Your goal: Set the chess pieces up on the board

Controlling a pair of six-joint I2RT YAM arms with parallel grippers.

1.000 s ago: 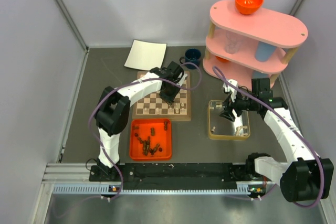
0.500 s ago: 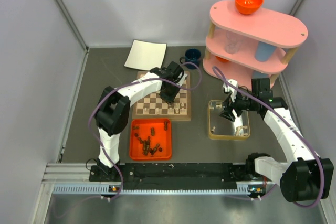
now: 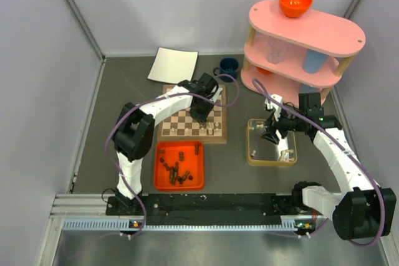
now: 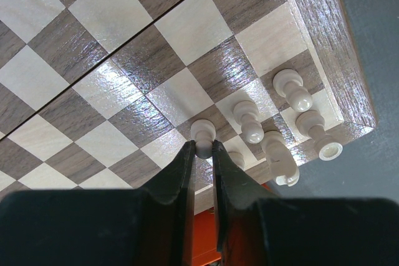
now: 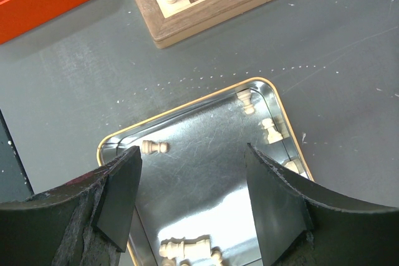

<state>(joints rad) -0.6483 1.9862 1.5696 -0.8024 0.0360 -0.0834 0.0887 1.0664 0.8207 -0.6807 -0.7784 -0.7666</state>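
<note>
Top external: the board (image 3: 187, 140) lies mid-tabletop, most squares bare. A small cluster of pale pieces (image 3: 214, 129) sits at its 4 o'clock corner, next to the rim.

Left tool (image 4: 204, 147) is down over that corner. Left wrist cam: jaws nearly together, with one pale pawn (image 4: 202, 132) right at the tips, standing on the board. Cannot tell if they pinch it or just flank it. The other pale pieces are just beside it, toward the board's edge.

At 6 o'clock off the board, almost touching it: orange tray (image 3: 161, 182) with a heap of dark pieces (image 3: 176, 169).

At 3–4 o'clock, apart from the board: tin tray (image 3: 251, 144) holding loose pale pieces (image 5: 154, 147), scattered and mostly on their sides. Right tool (image 5: 192, 151) hangs above it, jaws wide, nothing between them.

At 12 o'clock: white sheet (image 3: 173, 65), askew. At 1 o'clock: dark blue cup (image 3: 229, 65).

At 2 o'clock, far right corner: pink tiered shelf (image 3: 324, 29) with an orange bowl (image 3: 295, 1) on top.

The tabletop (image 3: 124, 104) is dark grey, matte and scuffed. Pale grey walls close it in on three sides. A black rail (image 3: 206, 205) at the near edge carries both arm bases.
</note>
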